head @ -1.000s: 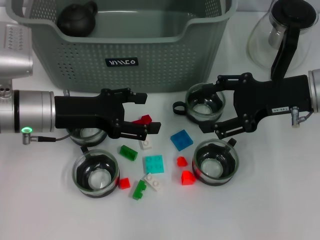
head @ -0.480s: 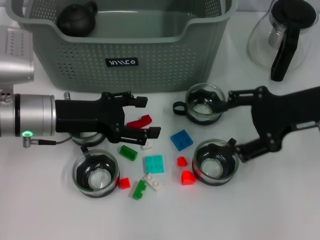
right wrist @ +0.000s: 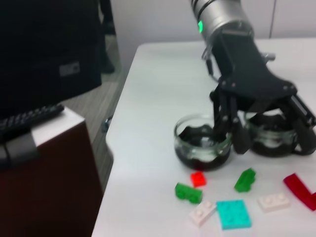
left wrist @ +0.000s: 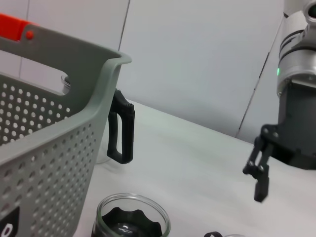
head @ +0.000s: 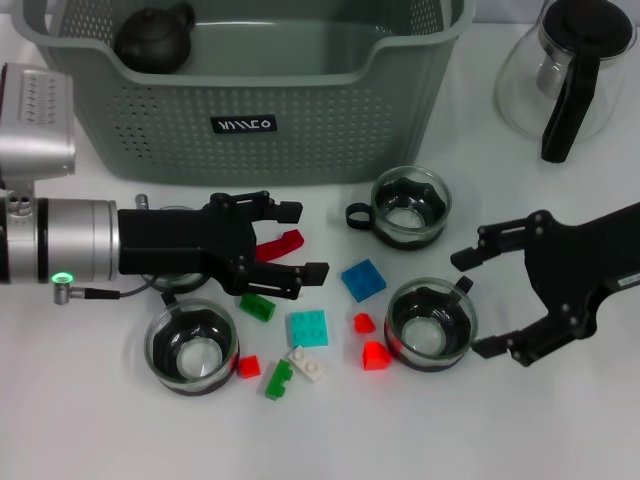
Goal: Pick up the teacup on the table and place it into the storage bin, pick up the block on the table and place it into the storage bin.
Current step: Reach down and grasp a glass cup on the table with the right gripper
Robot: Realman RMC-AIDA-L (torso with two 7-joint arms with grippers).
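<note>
Head view: the storage bin (head: 300, 110) is standing at the far edge of the desk (head: 560, 430), a dark teapot (head: 150, 38) lying in its far left corner, and a glass teapot (head: 565, 70) is sitting toward the far right corner. The left gripper (head: 295, 245) is hovering just in front of the bin, fingers spread apart with a red block (head: 282, 244) lying between them; contact cannot be told. The right gripper (head: 490, 300) is hanging wide open and empty on the right side, flanking a teacup (head: 432, 323) without touching it. A second teacup (head: 408, 206) is sitting near the bin's front, a third (head: 192, 345) toward the near left, a fourth partly hidden under the left gripper. Scattered between them are a blue block (head: 362, 279), a teal block (head: 308, 328), green blocks (head: 257, 306), small red blocks (head: 373, 355) and a white block (head: 306, 365). Left wrist view: the bin's perforated wall (left wrist: 44, 133) is filling one side, a teacup (left wrist: 131, 222) sitting beside it, the glass teapot's black handle (left wrist: 122, 128) behind, and the right gripper (left wrist: 259, 168) hanging open farther off. Right wrist view: the left gripper (right wrist: 266, 126) is showing spread over two teacups (right wrist: 202, 145), with red, green, white and teal blocks (right wrist: 233, 213) lying near the desk's edge.
</note>
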